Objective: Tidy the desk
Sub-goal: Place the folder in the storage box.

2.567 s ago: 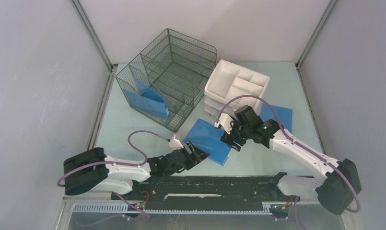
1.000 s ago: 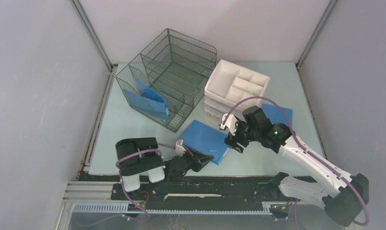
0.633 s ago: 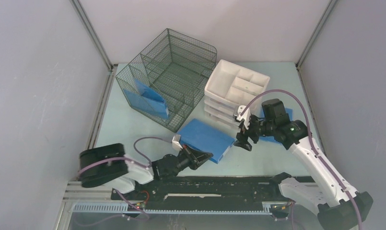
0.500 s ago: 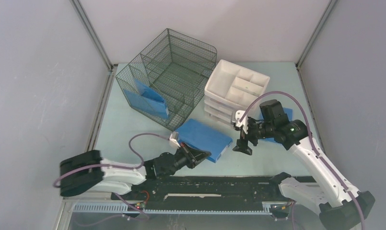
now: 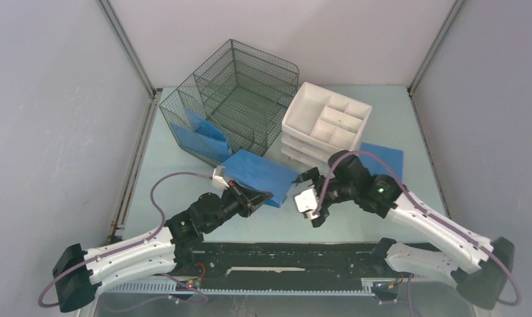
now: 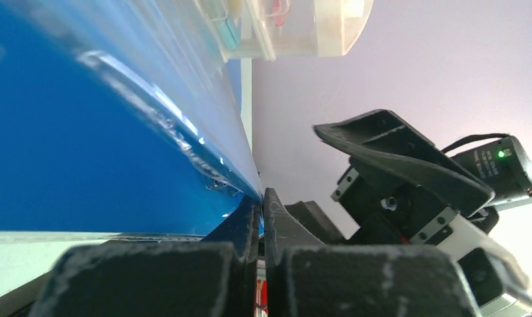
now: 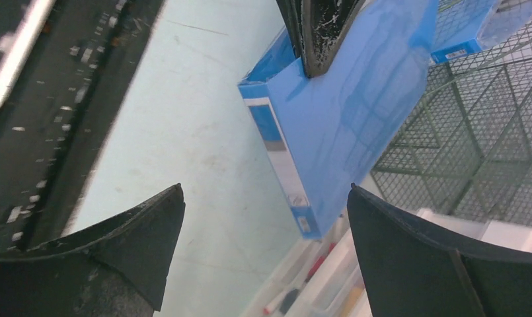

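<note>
**Top view:** The left gripper (image 5: 253, 196) is clamped on the near edge of the blue folder (image 5: 260, 173), over the desk (image 5: 164, 175), at 6 o'clock of the wire-mesh organizer (image 5: 240, 99). The right gripper (image 5: 308, 198), at 3 o'clock of the folder, is spread wide and empty.

**Left wrist view:** The jaws are closed on the folder's cover.

**Right wrist view:** The folder's spine faces the spread jaws.

**Step, as judged:** filing the folder. The next move calls for closing the right gripper on the folder's right end.

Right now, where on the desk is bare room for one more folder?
The widest bare patch of the desk is the front left corner, in front of the mesh organizer. A smaller one lies behind the loose folder, right of the drawer unit. The middle is crowded: the left gripper holds a second folder, the open right gripper beside it.
</note>
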Tool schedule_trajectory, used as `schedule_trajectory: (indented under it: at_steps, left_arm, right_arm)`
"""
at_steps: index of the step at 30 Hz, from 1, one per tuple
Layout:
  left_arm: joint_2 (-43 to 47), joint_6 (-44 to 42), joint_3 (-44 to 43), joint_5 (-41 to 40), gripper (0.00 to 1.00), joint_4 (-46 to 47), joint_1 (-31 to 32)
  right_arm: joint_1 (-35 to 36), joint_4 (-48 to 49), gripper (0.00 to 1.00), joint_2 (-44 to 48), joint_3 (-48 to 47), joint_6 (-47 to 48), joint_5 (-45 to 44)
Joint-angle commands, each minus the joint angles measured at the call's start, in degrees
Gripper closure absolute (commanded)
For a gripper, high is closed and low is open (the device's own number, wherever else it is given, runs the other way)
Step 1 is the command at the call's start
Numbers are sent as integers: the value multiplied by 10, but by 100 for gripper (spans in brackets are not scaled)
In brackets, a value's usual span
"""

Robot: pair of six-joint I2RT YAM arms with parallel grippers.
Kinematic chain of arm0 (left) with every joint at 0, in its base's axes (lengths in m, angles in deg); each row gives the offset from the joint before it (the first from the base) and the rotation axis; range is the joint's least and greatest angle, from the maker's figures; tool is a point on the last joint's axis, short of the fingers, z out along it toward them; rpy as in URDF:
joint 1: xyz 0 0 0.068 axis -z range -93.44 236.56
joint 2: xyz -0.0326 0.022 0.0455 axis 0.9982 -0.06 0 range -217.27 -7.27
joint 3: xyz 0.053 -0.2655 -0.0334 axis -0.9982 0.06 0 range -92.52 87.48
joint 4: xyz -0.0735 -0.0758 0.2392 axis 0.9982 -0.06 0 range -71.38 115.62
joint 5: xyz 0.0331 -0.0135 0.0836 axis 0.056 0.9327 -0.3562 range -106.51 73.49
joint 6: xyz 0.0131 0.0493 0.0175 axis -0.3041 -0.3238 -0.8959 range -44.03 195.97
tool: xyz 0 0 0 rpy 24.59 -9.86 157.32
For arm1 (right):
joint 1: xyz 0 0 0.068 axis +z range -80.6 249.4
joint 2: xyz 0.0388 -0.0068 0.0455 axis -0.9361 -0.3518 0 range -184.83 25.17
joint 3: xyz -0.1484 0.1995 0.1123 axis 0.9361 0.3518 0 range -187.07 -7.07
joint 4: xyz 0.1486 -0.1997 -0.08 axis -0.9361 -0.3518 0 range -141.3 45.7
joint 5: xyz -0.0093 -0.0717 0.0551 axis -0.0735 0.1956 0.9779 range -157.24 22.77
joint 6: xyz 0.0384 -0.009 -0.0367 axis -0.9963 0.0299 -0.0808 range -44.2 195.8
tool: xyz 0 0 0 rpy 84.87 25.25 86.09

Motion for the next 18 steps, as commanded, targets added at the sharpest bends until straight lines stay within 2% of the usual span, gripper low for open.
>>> schedule_trajectory:
  at_steps: [1,4,8,11,14,18]
  left_arm:
    - [26,-24,-28,57,100,-29,-34]
    - [38,-19,-33,89,100,-28,-58]
    - [50,-30,-51,107,100,-48,-73]
    - [47,-32,-61,130,100,-50,-82]
    - [36,-30,-70,152,100,-36,-87]
    - [20,-37,-90,181,100,-36,-89]
  right_arm:
    - [60,154,0,-46,21,-2,-141]
    - [78,188,0,-65,35,-1,-176]
    - [89,282,0,-78,72,-21,-226]
    - [101,335,6,-91,88,-31,-243]
    - [119,373,22,-108,95,-42,-262]
    - [131,397,53,-109,95,-61,-278]
